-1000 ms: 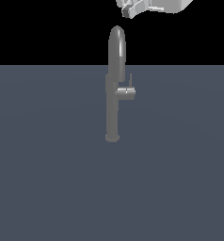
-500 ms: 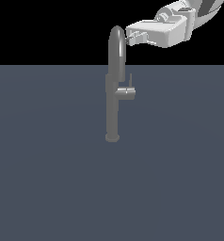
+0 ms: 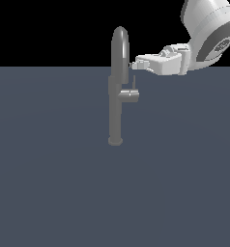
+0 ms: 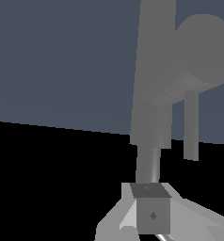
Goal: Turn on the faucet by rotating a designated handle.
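The faucet (image 3: 115, 103) is a tall grey column on a small round base, with an arched spout at its top. A short stub sticks out toward the exterior view's right, and the handle (image 3: 134, 82), a thin rod, rises from its end. My gripper (image 3: 134, 64) reaches in from the right, fingertips beside the spout and just above the handle's tip, touching neither as far as I can see. Its fingers look pressed together, shut on nothing. In the wrist view the gripper (image 4: 151, 214) sits close before the faucet (image 4: 154, 70) and the handle (image 4: 191, 124).
A flat dark blue-grey surface (image 3: 49, 183) carries the faucet and stretches to all sides. The white arm (image 3: 208, 29) fills the exterior view's upper right corner. Black background lies behind.
The arm has swung down from the top of the exterior view and moved toward the faucet. The fingertips now sit lower, near the spout above the handle. The faucet has not moved.
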